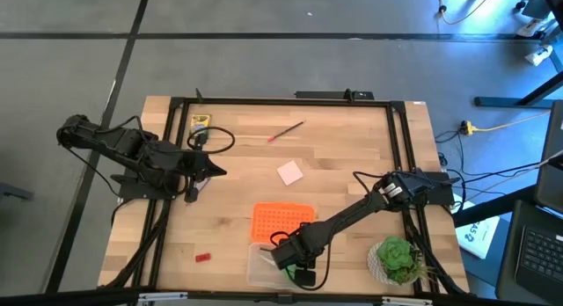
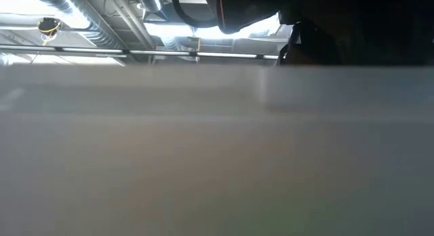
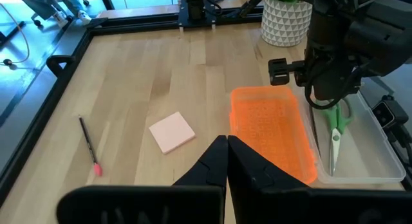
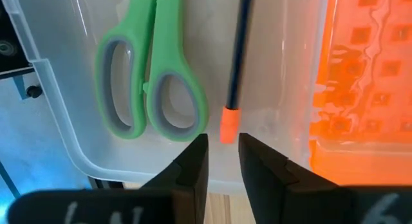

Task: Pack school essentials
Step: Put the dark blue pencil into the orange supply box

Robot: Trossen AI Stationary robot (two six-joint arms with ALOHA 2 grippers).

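Right gripper (image 1: 297, 260) sits low in the high view, just right of centre, directly over the clear plastic box (image 1: 258, 269). In the right wrist view its fingers (image 4: 193, 166) stand slightly parted, with nothing between them; a dark pencil with an orange tip (image 4: 236, 69) lies in the box just beyond the gap, not gripped. Beside the pencil, inside the same box, lie the green-handled scissors (image 4: 151, 69).

The orange perforated lid (image 1: 281, 222) leans against the box's upper edge in the high view, centre-bottom of the frame.

Left gripper (image 1: 214, 171) waits at left of centre, fingers (image 3: 215, 169) pressed together and empty.

Items on the table (image 1: 352, 156), outside the box:
- pink square pad (image 1: 290, 172), centre of frame, above the lid.
- thin black pencil with a pinkish-red end (image 1: 286, 132), upper centre.
- yellow-green crayon box (image 1: 201, 122), upper left, near the table frame.
- tiny red block (image 1: 203, 256), lower left.

Potted plant (image 1: 396, 260) stands at lower right, beside the right arm.

The low view is blocked by a blurred pale surface; nothing legible there.
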